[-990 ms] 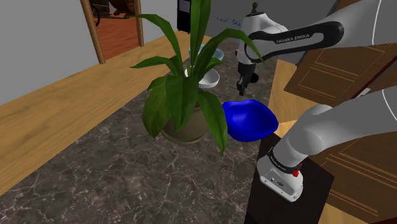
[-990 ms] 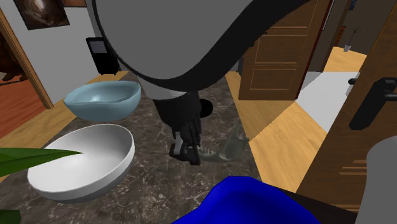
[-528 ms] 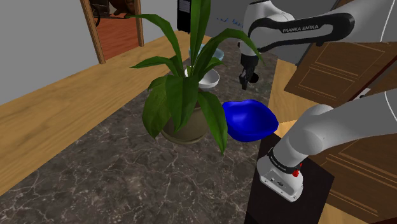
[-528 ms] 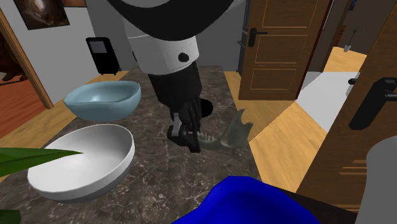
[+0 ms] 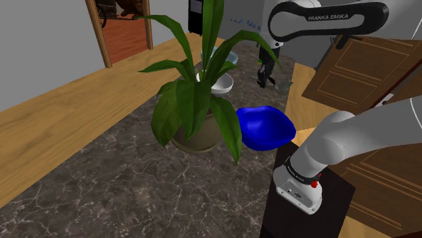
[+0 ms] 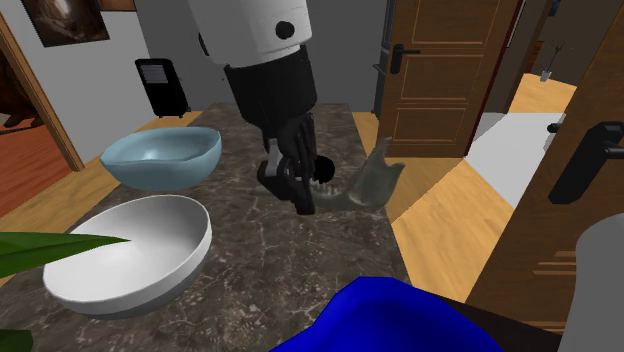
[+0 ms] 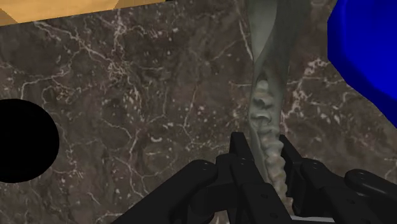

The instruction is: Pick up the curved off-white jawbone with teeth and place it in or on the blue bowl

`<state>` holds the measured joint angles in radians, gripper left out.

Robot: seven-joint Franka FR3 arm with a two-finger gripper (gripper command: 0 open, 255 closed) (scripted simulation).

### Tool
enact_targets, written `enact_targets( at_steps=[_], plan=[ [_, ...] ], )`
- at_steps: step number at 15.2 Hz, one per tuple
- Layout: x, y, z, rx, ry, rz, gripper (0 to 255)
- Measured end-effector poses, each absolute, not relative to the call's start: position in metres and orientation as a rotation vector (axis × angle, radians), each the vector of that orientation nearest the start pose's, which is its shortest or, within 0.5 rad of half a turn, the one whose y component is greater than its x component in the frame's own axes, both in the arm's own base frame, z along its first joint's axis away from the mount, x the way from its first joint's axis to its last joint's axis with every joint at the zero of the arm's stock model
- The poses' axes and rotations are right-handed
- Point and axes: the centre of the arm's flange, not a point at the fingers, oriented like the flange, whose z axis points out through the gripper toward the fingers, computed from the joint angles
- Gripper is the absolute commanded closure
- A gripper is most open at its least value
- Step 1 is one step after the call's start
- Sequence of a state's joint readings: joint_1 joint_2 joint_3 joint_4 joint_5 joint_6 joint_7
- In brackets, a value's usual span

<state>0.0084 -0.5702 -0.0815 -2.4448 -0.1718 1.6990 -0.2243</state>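
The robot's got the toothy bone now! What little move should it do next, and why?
Probably carry it sideways toward the glossy blue bowl. The black jaws are shut on the curved greyish jawbone with teeth, which looks clear of the dark marbled top, and the bowl sits off to one side, not beneath it.

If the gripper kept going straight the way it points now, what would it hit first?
Probably the dark marble tabletop: the gripper looks onto bare marble. The jawbone it clasps sticks out past the fingertips, so that would touch down first. The blue bowl lies off to the side.
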Motion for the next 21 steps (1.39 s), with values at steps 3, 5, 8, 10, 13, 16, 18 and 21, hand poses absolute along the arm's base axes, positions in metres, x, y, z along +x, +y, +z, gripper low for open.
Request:
enact_targets(
  at_steps=[3, 5, 8, 10, 13, 16, 18, 21],
  plan=[
    [0.356, -0.045, 0.502, -3.208, -0.330, 0.310, 255],
    [0.356, -0.045, 0.513, -3.208, -0.330, 0.310, 255],
    [0.346, -0.032, 0.517, -3.207, -0.331, 0.310, 255],
    [0.331, -0.014, 0.512, -3.207, -0.332, 0.310, 255],
    [0.307, 0.015, 0.510, -3.207, -0.333, 0.310, 255],
    [0.281, 0.044, 0.504, -3.208, -0.333, 0.311, 255],
    [0.262, 0.064, 0.499, -3.208, -0.333, 0.310, 255],
    [0.237, 0.094, 0.489, -3.208, -0.332, 0.310, 255]
  ],
)
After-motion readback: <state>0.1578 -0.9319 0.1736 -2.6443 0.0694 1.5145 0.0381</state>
